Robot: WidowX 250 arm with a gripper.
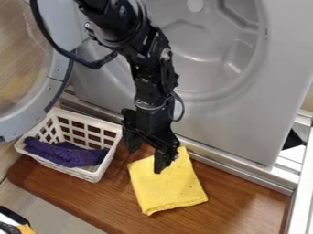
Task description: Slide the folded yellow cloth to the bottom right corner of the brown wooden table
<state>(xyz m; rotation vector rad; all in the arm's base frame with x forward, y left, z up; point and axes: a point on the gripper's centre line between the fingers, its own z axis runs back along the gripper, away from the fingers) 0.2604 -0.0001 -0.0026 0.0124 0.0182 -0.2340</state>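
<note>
The black gripper [146,157] hangs in front of the grey machine, its two fingers spread apart. One finger stands over the upper part of a yellow cloth [171,189]; the other is to the left, near the basket's right side. The cloth lies on the brown wooden board, and whether the gripper touches it I cannot tell. To the gripper's left stands a white plastic basket [105,170] with a crumpled purple cloth [66,154] inside.
Behind stands a grey washer or dryer front [245,123] with a round opening; its round door [18,121] is swung out at the left above the basket. The wooden board [238,201] has a metal rail along its back and a white edge at right. A black and orange object [23,227] is at lower left.
</note>
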